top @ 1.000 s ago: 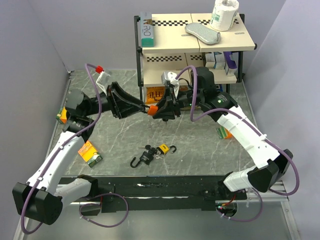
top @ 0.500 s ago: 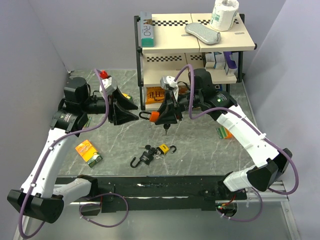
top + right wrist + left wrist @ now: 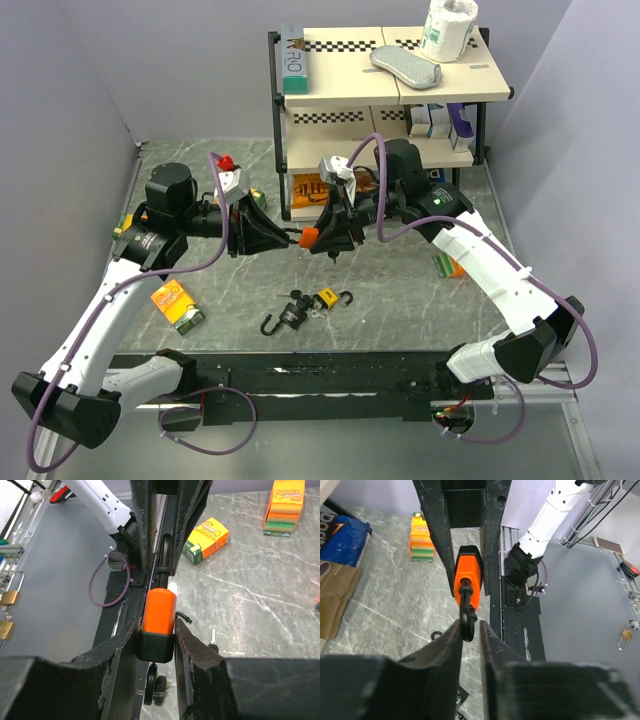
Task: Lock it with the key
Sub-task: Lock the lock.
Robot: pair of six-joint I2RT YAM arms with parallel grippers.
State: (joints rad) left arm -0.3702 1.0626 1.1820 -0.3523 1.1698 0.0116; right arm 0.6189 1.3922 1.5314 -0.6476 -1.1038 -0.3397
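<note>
An orange padlock (image 3: 309, 237) with a black base hangs in mid-air in front of the shelf. My right gripper (image 3: 327, 240) is shut on its body (image 3: 159, 612), fingers pressed to both sides. A black key head with a ring (image 3: 152, 686) hangs under the lock's base. The black shackle (image 3: 466, 616) points toward my left gripper (image 3: 287, 240). In the left wrist view the left gripper (image 3: 470, 628) has its jaws narrow around the shackle's end. The shackle touches one finger, and a slit of floor shows beside the other.
A bundle of small padlocks and black hooks (image 3: 308, 303) lies on the marble table below the lock. A crayon box (image 3: 178, 306) lies at the left, another at the right. The shelf unit (image 3: 390, 90) stands just behind both grippers.
My left gripper pulled back left and opened, then came right again to the lock and narrowed its jaws around the shackle. The right gripper kept hold of the lock.
</note>
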